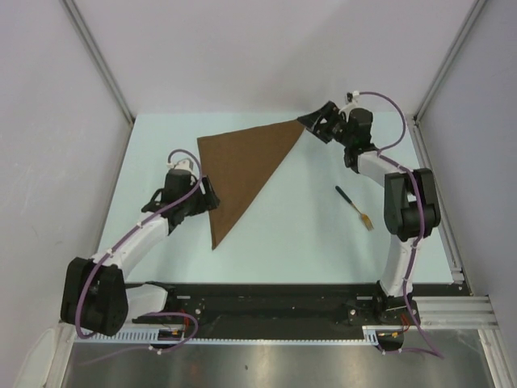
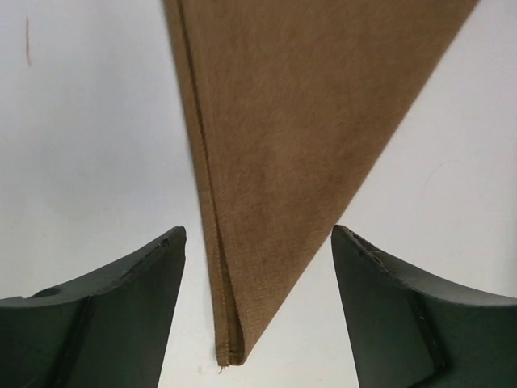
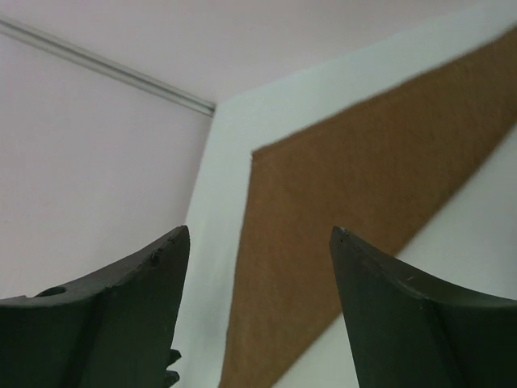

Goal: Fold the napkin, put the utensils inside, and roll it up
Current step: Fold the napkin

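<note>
Pale blue-green tabletop, boxed in by plain white wall panels, carries the whole job. The napkin lies flat on it at about 11 o'clock from the table's middle, already doubled into a brown triangle. Its long edge runs from the 2 o'clock corner down to a point at 6 o'clock. The fork lies on bare table well apart from the cloth, at about 4 o'clock of it, dark handle toward the far side and gold tines toward the near edge.

The left gripper sits at the napkin's 8 o'clock edge with its jaws apart. Its wrist view shows a pointed, two-layered corner lying between the fingers without touching either. The right gripper is at the 2 o'clock corner, also spread and holding nothing.

The folding step looks done or nearly so, and the fork is not yet on the cloth. The next move probably calls for the right arm to swing back toward 5 o'clock, pinch the slim handle off the flat surface and lay it on the triangle.

Nothing lies between fork and napkin. The fork does sit close to the right arm's own dark elbow, which crowds the approach.
</note>
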Action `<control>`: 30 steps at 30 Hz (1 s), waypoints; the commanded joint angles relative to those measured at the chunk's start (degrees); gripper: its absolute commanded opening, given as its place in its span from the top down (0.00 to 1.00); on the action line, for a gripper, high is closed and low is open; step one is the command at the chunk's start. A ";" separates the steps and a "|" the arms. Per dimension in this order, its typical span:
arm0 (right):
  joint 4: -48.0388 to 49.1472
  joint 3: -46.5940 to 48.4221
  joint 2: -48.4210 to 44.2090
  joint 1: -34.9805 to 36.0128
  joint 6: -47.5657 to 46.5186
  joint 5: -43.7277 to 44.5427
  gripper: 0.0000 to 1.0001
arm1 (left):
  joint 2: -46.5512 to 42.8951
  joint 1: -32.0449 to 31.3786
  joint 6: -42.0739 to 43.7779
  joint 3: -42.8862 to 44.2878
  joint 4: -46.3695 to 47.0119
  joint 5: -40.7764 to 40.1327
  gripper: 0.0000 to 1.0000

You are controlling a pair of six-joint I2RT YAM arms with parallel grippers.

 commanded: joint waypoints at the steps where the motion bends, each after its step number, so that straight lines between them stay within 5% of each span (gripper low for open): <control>1: -8.48 1.65 4.22 0.02 -4.08 -3.78 0.27 | 1.47 -0.16 -5.29 -3.70 5.14 -0.47 0.24; 16: -15.34 16.50 23.73 -0.77 0.49 -1.15 0.43 | 0.60 0.63 -6.45 -9.77 8.22 -0.47 0.25; 23: -18.42 19.14 25.76 1.95 0.84 3.67 0.47 | -2.56 1.86 -5.83 -8.10 6.82 2.60 0.23; 30: -21.23 19.06 26.38 3.80 0.23 7.37 0.63 | -5.81 4.41 -4.95 -7.22 5.24 5.32 0.23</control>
